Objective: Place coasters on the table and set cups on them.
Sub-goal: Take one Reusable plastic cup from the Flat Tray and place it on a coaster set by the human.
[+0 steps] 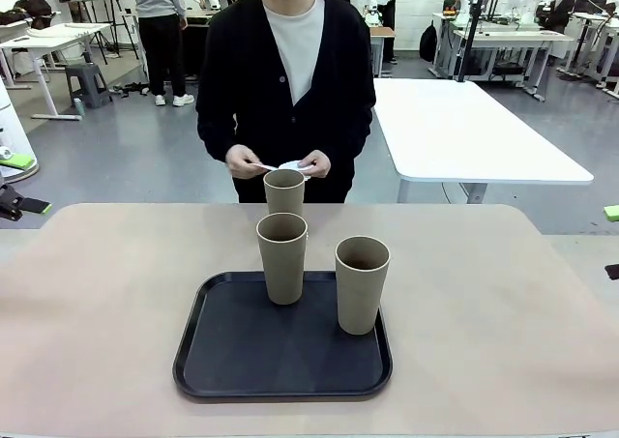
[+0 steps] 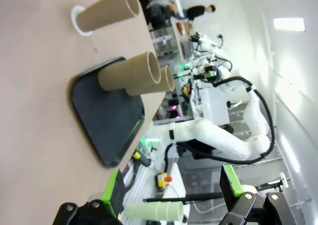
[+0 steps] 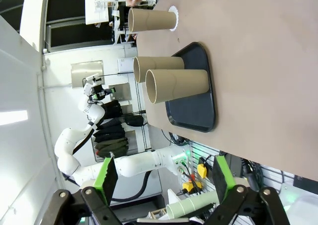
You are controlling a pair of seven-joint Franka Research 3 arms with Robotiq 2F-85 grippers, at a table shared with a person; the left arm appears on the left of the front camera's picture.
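While I'm watching through the wrist cameras, the left pincer [image 2: 171, 187] is standing spread wide, gripping nothing, and the right pincer [image 3: 165, 179] is gaping wide too, both hanging off the tabletop [image 1: 503, 293]. One cup [image 1: 283, 192] is sitting upright on a coaster [image 2: 79, 22] just beyond the black tray [image 1: 242, 361]. A second cup [image 1: 281, 259] and a third cup [image 1: 362, 285] are standing apart on the tray. The person's hands [image 1: 247, 160] are holding white coasters [image 1: 292, 166] past the far edge.
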